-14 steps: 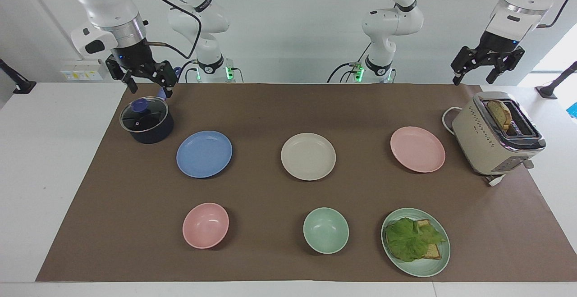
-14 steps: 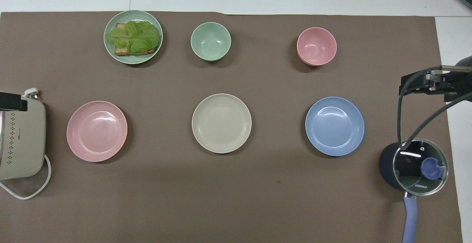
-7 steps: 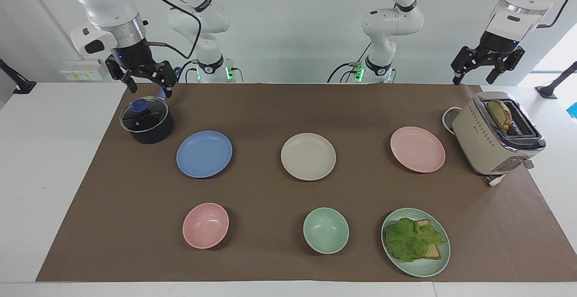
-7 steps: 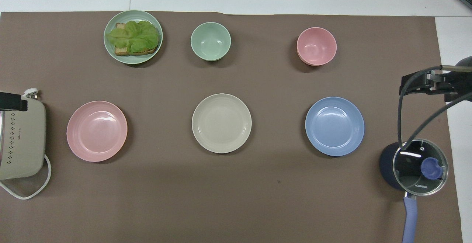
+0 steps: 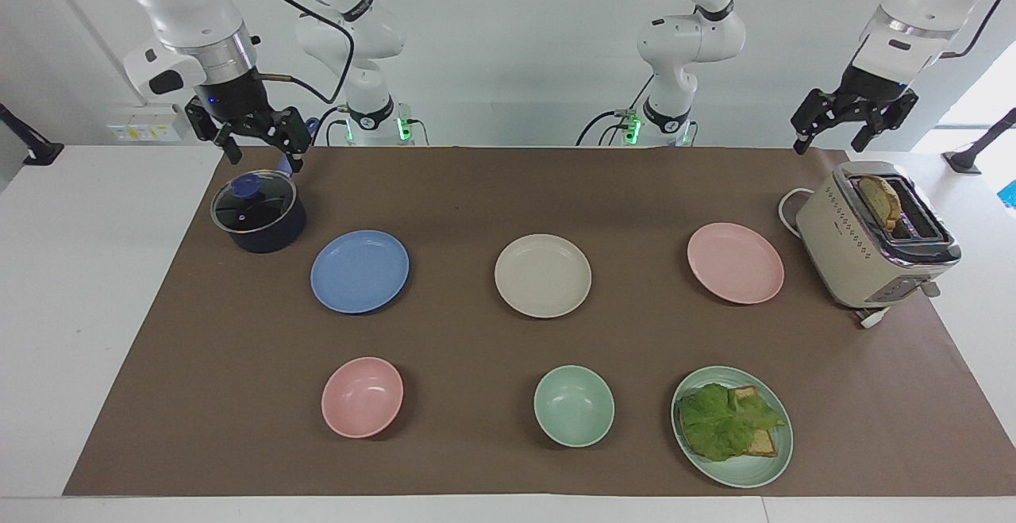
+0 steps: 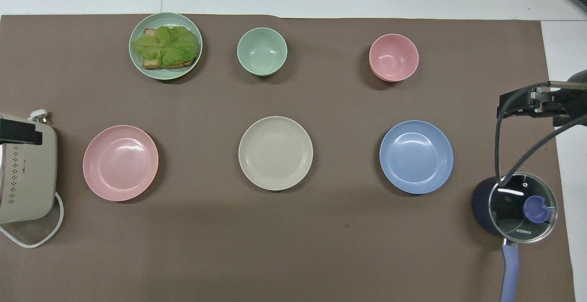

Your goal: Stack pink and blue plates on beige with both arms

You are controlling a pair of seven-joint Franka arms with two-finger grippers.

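Observation:
Three plates lie in a row across the brown mat: the blue plate [image 5: 359,271] [image 6: 416,156] toward the right arm's end, the beige plate [image 5: 543,275] [image 6: 275,153] in the middle, and the pink plate [image 5: 735,262] [image 6: 120,162] toward the left arm's end. All three are bare and apart from each other. My right gripper [image 5: 266,159] [image 6: 523,105] hangs open and empty above the lidded pot. Over the mat corner beside the toaster, my left gripper [image 5: 827,144] is open and empty too; only part of it shows in the overhead view.
A dark lidded pot [image 5: 258,213] stands beside the blue plate, a cream toaster [image 5: 873,237] holding bread beside the pink plate. Farther from the robots lie a pink bowl [image 5: 362,397], a green bowl [image 5: 574,405] and a green plate [image 5: 774,459] with lettuce and bread.
The left gripper has shifted slightly downward and toward the table's middle. The right gripper and all plates have stayed where they were.

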